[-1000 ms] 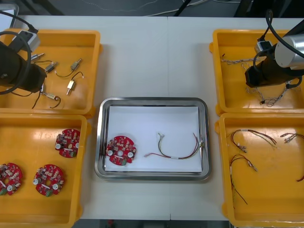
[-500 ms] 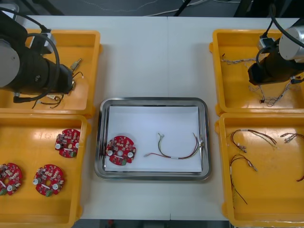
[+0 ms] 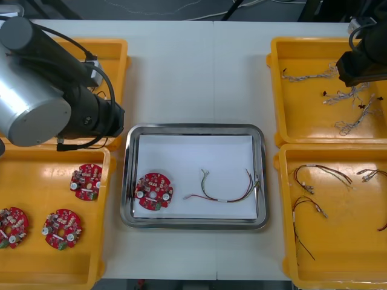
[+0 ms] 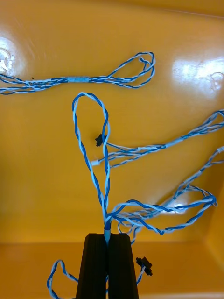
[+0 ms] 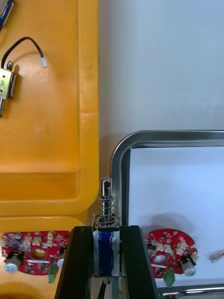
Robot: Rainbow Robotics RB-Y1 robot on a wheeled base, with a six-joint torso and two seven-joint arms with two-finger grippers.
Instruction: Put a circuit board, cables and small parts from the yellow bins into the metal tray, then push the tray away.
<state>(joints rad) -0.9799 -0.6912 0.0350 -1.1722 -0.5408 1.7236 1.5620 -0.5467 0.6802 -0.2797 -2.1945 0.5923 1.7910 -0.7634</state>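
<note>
In the front view the left arm [image 3: 54,103] reaches over the far left yellow bin [image 3: 115,60]. Its black wrist ends just beside the far left corner of the metal tray [image 3: 193,128]. On the white bottom of the tray lie a circuit board [image 3: 154,190] at the left and a red and yellow cable [image 3: 227,188] at the right, apart from each other. The right arm [image 3: 361,60] hangs over the far right yellow bin [image 3: 290,109].

In the left wrist view the left gripper [image 5: 106,233] is clamped on a small metal part [image 5: 107,205]. The part has a spring and a blue body, and it stands upright between the fingers [image 5: 80,254]. It is above the rim of the tray, close to the edge of the bin.

In the right wrist view the right gripper [image 4: 108,238] has its fingers almost together and pinches a twisted blue and white cable [image 4: 107,177]. The loop of this cable extends beyond the fingertips, over the floor of the bin. Other cables of the same kind [image 4: 79,79] lie on that floor.
</note>
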